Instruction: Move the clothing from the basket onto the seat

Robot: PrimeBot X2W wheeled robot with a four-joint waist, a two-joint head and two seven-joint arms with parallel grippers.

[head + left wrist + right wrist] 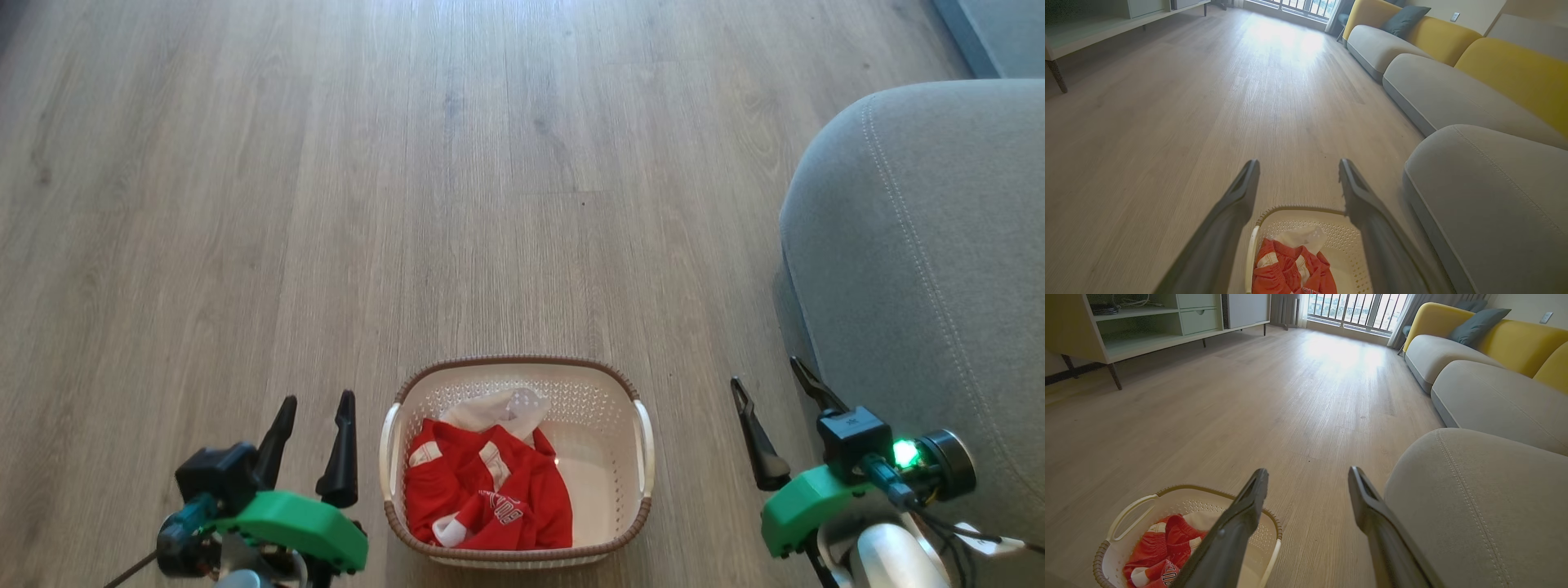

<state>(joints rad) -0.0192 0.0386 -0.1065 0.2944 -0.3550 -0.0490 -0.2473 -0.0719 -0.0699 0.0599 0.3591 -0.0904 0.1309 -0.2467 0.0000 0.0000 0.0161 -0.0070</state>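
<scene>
The cream basket (641, 490) with a brown woven rim stands on the wood floor at the bottom centre of the head view. Red clothing (490, 490) with white trim lies bunched in its left half, a white cloth piece (502, 408) on top at the back. The grey seat (922, 245) rises at the right. My left gripper (314, 404) hovers open just left of the basket. My right gripper (767, 384) is open between the basket and the seat. In the wrist views the basket (1339, 232) (1147, 498), the clothing (1286, 269) (1159, 555) and the seat (1486, 204) (1478, 498) lie below the open grippers (1298, 163) (1308, 471).
Wood floor stretches ahead of the basket. A long grey and yellow sofa (1494, 388) runs along the right beyond the seat, with a dark cushion (1478, 318). A low pale cabinet (1147, 326) on thin legs stands at the far left.
</scene>
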